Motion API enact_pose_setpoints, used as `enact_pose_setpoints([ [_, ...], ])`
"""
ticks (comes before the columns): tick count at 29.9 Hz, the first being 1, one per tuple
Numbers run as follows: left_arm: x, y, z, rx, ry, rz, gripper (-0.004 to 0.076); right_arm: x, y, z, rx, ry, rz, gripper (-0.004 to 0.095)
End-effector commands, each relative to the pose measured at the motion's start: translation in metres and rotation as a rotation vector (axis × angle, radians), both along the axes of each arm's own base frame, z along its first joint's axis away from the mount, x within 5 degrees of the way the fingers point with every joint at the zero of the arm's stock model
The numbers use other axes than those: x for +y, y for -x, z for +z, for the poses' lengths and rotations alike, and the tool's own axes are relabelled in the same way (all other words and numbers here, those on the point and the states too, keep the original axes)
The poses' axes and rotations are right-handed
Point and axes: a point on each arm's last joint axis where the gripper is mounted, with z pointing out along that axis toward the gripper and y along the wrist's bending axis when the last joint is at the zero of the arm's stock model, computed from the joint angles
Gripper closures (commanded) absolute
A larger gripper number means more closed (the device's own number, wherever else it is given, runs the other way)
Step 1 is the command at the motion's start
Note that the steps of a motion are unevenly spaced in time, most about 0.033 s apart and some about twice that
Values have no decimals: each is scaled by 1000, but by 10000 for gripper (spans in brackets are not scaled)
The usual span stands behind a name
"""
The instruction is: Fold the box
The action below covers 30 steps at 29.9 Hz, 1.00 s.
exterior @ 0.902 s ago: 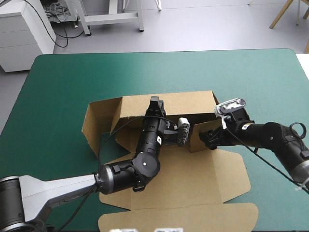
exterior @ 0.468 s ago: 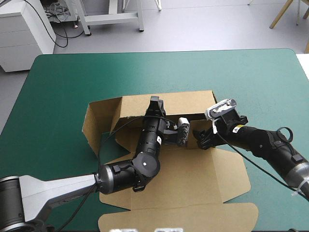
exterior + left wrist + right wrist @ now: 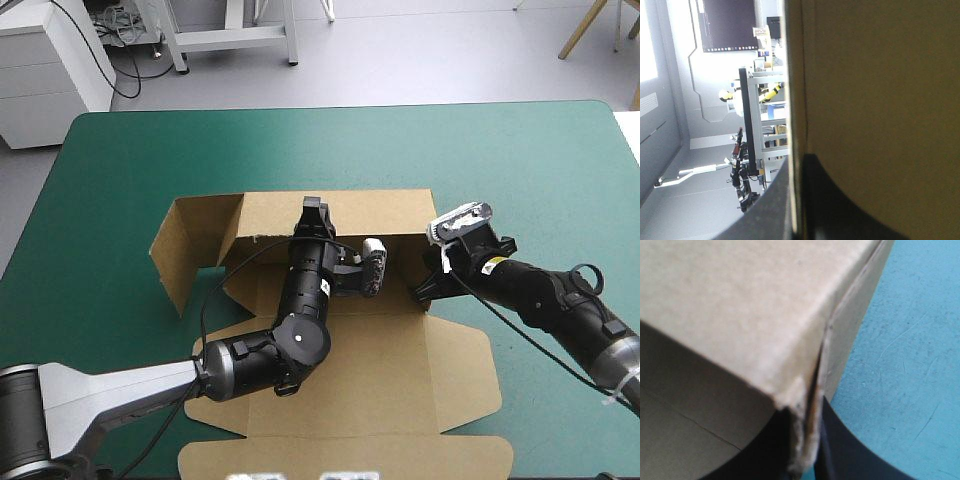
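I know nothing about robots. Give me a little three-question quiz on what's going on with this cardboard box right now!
1. True or false: the left gripper and the right gripper are both shut on the box.
2. Which part of the box lies flat? A) the far wall B) the wide panel nearest the robot C) the right side wall
3. Fill in: the table's cover is ___ in colour.
Key: 1 true; 2 B; 3 teal-green.

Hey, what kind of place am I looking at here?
Probably a robotics lab: a table with a teal-green cover, the left gripper and right gripper pinching a partly folded brown board box, a white cabinet beyond.
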Motion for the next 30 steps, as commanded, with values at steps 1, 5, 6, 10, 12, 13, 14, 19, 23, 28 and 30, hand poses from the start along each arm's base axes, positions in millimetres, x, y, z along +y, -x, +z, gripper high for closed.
enact_pose_setpoints([
  [1, -1, 4, 31, -141, 22, -71, 734, 0, 0, 20, -97, -37, -12, 908],
  [5, -3, 5, 31, -130, 23, -92, 706, 0, 0, 20, -96, -37, -11, 908],
  [6, -3, 5, 30, -127, 23, -98, 673, 0, 0, 20, -96, -37, -11, 908],
  [10, -5, 6, 29, -115, 23, -120, 418, 0, 1, 19, -88, -30, -5, 908],
  [12, -6, 6, 29, -103, 48, -128, 266, 0, 1, 19, -87, -30, -5, 908],
  [13, -7, 6, 28, -95, 64, -132, 217, 0, 1, 19, -89, -30, -5, 908],
  [14, -7, 6, 28, -93, 75, -129, 192, 0, 0, 19, -90, -32, -7, 908],
  [19, -5, 6, 30, -107, 77, -105, 189, 0, 0, 19, -76, -65, -33, 908],
  [23, -5, 13, 33, -145, 78, -65, 189, -1, -3, 23, -99, -106, -76, 908],
  [28, -11, 31, 37, -190, 82, -53, 189, 1, -14, 36, -127, -139, -114, 908],
  [30, -14, 38, 38, -201, 85, -57, 189, 2, -22, 38, -101, -123, -127, 908],
])
